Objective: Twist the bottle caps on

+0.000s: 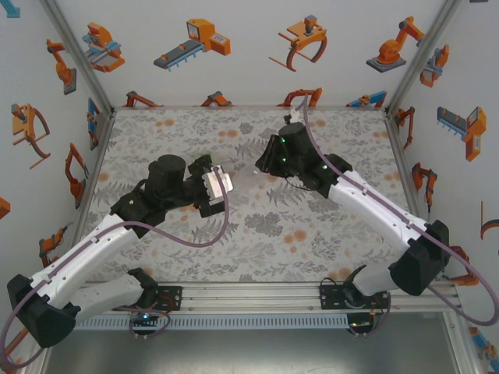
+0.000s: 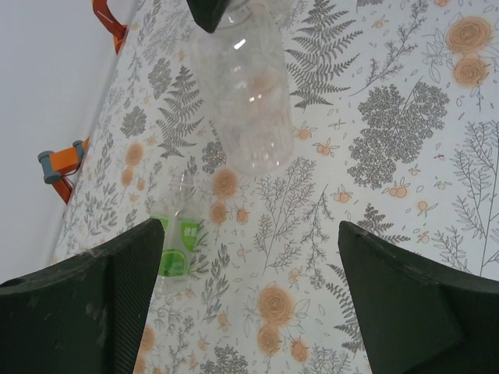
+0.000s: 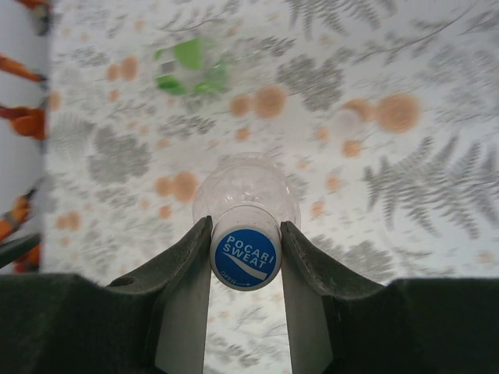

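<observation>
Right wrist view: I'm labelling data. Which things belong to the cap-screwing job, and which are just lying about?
Job: blue cap, gripped by the right end effector; clear bottle beneath it; second bottle, green label, lying down; pale round blur, probably the other cap.
Not the job: floral table cover; orange wall pictures.

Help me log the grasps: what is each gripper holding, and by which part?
The right gripper is shut on the blue cap that sits on the neck of a clear bottle, fingers pinching the cap's sides. The left gripper is open and holds nothing.
</observation>
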Controlling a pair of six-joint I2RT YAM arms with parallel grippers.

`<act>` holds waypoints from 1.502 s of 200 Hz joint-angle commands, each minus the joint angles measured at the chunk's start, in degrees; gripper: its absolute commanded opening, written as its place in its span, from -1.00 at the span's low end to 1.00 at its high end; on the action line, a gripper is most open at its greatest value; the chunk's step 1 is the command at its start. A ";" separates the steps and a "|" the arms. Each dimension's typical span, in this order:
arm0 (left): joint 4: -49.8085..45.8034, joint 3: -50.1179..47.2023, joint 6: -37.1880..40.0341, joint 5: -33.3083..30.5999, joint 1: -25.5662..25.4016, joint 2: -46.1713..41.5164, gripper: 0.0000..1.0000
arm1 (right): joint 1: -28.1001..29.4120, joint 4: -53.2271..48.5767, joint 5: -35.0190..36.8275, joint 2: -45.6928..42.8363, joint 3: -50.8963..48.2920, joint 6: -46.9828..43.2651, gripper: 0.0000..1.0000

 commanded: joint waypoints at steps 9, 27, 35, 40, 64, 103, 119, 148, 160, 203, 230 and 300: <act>2.80 0.12 -4.63 -0.60 1.83 0.42 0.70 | -2.21 -5.13 6.53 6.43 6.28 -12.81 -0.82; 3.27 1.02 -7.65 -0.13 3.64 1.38 0.69 | -3.61 -5.19 8.45 10.67 9.53 -15.92 -0.84; 3.42 1.48 -9.01 -0.03 4.54 1.87 0.69 | -4.26 -5.36 8.97 12.52 10.97 -16.99 -0.86; 3.44 1.72 -9.88 0.09 5.14 2.15 0.69 | -4.70 -5.37 9.24 13.63 11.75 -17.40 -0.86; 3.76 2.67 -12.81 0.01 7.01 2.98 0.68 | -6.84 -5.15 8.77 18.32 14.81 -18.27 -0.89; 2.44 4.34 -15.49 -0.96 7.48 4.06 0.64 | -8.21 -3.78 7.53 23.17 18.00 -19.72 -0.89; 1.39 5.37 -16.65 -1.68 7.50 4.74 0.62 | -8.22 -4.88 7.19 24.75 19.54 -20.10 -0.88; -0.53 7.45 -19.14 -2.64 7.53 6.28 0.62 | -8.28 -7.16 6.34 26.46 21.15 -20.35 -0.63; -1.71 8.27 -19.13 -2.45 7.54 7.00 0.62 | -8.23 -7.80 6.13 26.84 21.37 -20.30 -0.48; -2.61 8.48 -18.10 -2.20 7.61 7.60 0.62 | -8.26 -8.71 5.79 26.45 22.35 -20.43 -0.12; -2.82 8.14 -17.17 -0.91 7.68 8.11 0.64 | -8.24 -10.74 6.06 25.32 24.87 -21.49 -0.01; -4.41 10.94 -15.06 6.57 13.75 17.79 0.72 | -8.22 -12.61 4.88 14.30 23.04 -21.97 0.05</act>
